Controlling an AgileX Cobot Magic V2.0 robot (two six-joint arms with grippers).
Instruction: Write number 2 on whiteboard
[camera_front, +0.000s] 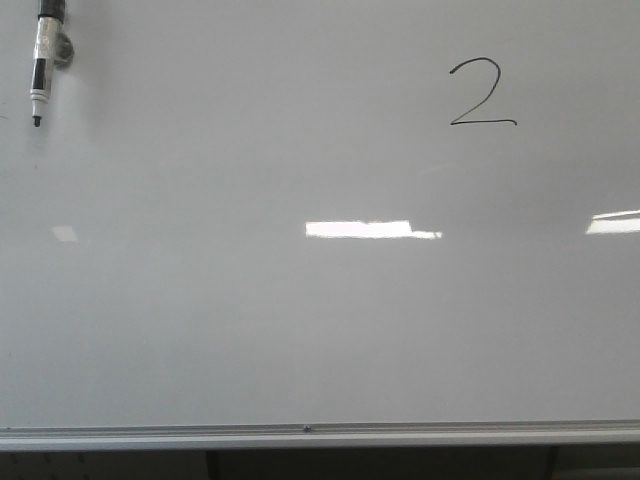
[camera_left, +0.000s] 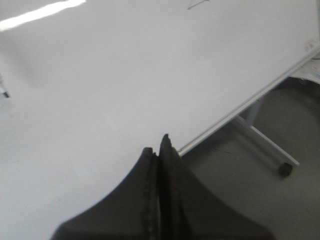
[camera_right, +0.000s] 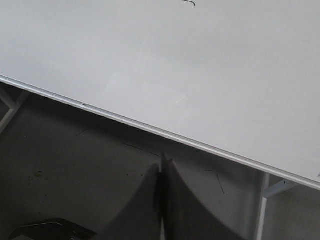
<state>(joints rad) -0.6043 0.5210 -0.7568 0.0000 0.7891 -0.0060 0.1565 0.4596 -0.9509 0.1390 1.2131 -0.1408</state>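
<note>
The whiteboard (camera_front: 300, 320) fills the front view, glossy pale grey with a silver bottom rail (camera_front: 320, 432). A thin black number 2 (camera_front: 483, 93) is drawn at its upper right. Part of its strokes shows at the edge of the left wrist view (camera_left: 197, 4) and of the right wrist view (camera_right: 188, 2). A black and silver marker (camera_front: 42, 60) hangs tip down against the board's upper left, with no gripper on it. My left gripper (camera_left: 159, 146) is shut and empty in front of the board's lower part. My right gripper (camera_right: 164, 162) is shut and empty below the rail. Neither gripper shows in the front view.
The board's metal stand leg with a caster (camera_left: 285, 169) rests on the dark floor beside the left gripper. Another stand leg (camera_right: 262, 210) shows near the right gripper. Bright ceiling-light reflections (camera_front: 370, 229) lie across the board.
</note>
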